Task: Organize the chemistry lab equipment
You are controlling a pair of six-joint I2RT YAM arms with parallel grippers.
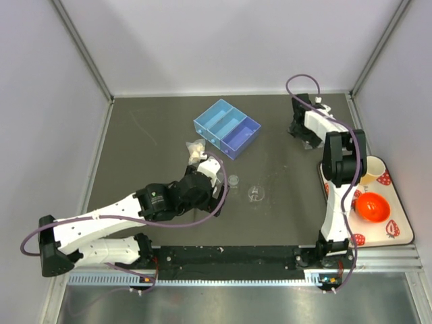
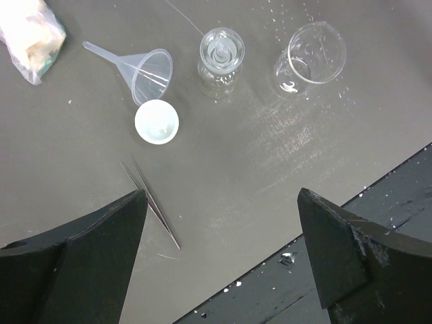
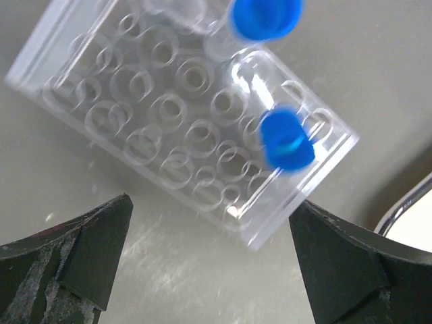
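In the left wrist view a clear funnel [image 2: 145, 71] lies on its side by a round white dish [image 2: 156, 121]. A small glass jar [image 2: 221, 54] and a tiny beaker [image 2: 310, 57] stand further right. Thin tweezers [image 2: 152, 202] lie by the left finger. My left gripper [image 2: 223, 196] hangs open above bare table. The right wrist view shows the clear holed tube rack [image 3: 182, 101] with two blue-capped test tubes [image 3: 287, 145] in it. My right gripper [image 3: 210, 202] is open just short of the rack's near corner. From above, the right gripper [image 1: 304, 133] sits at the back right.
A blue divided box [image 1: 227, 128] stands at the back centre. A small plastic bag [image 1: 196, 150] lies left of it. The strawberry tray [image 1: 398, 233] at the right edge holds a yellow mug [image 1: 370, 170] and an orange bowl [image 1: 372, 206]. A black rail [image 2: 378, 202] borders the near edge.
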